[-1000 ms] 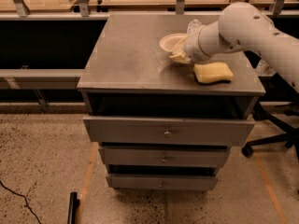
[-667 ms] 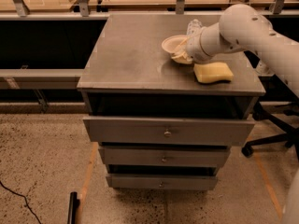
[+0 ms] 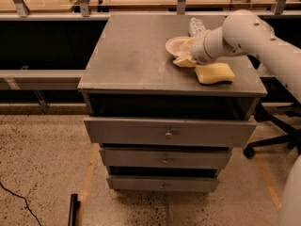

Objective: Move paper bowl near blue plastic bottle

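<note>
Pincer point(image 3: 184, 58): low over the right half of the surface, at the near right edge of the paper bowl; whether spread, pressed together or pinching the rim cannot be told, since wrist and bowl blend there.
Arm point(image 3: 244, 32): thick white tube reaching in from the right, crossing above the yellow sponge and in front of the bottle's lower part.
Paper bowl point(image 3: 176, 44): cream, shallow, right way up, toward the back right of the surface, touching or nearly touching the pincer; resting flat or slightly raised, cannot tell.
Blue plastic bottle point(image 3: 196, 26): pale and speckled, just behind and to the right of the bowl, near the back edge, partly hidden by the arm; standing or lying, hard to say.
Yellow sponge point(image 3: 215, 73): in front of the arm, near the front right, apart from the bowl.
Surface point(image 3: 131, 55): grey top of a drawer cabinet point(image 3: 169, 132), three drawers below, the left half bare.
Done, as judged: bowl already close beside the bottle, so the main carry looks nearly or fully finished.
Left, as judged: settling the bowl flat if raised, then drawing the arm back without knocking the bottle or dragging the bowl away.
Risk: bottle very close to the wrist, easily nudged on the retreat.
</note>
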`<state>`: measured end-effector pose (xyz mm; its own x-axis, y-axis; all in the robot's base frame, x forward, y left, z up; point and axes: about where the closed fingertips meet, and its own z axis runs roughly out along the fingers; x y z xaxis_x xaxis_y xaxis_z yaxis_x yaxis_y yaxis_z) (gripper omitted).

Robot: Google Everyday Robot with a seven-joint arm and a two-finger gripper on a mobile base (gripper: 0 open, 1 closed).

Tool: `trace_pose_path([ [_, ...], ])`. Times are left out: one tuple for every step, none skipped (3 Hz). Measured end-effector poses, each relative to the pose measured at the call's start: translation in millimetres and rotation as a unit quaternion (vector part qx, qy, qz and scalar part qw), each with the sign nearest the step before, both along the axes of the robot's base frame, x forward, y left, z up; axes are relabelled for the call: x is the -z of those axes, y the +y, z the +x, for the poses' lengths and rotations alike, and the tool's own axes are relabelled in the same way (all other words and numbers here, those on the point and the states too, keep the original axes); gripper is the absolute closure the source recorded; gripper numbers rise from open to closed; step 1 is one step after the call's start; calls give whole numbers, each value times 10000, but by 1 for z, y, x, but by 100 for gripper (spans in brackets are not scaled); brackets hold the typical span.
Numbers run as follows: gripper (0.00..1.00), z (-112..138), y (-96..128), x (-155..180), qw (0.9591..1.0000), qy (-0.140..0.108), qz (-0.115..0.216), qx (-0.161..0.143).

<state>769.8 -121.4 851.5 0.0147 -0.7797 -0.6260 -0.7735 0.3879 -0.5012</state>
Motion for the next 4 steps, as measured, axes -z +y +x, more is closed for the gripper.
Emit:
trace_pose_path([
  [0, -7, -4, -19, 9995, -180, 69, 253],
  [0, -32, -14, -69, 9954, -657, 288, 630],
  [0, -67, -49, -123, 9835, -1266, 264, 1262],
  [0, -101, -48, -146, 9780, -1388, 371, 1511],
])
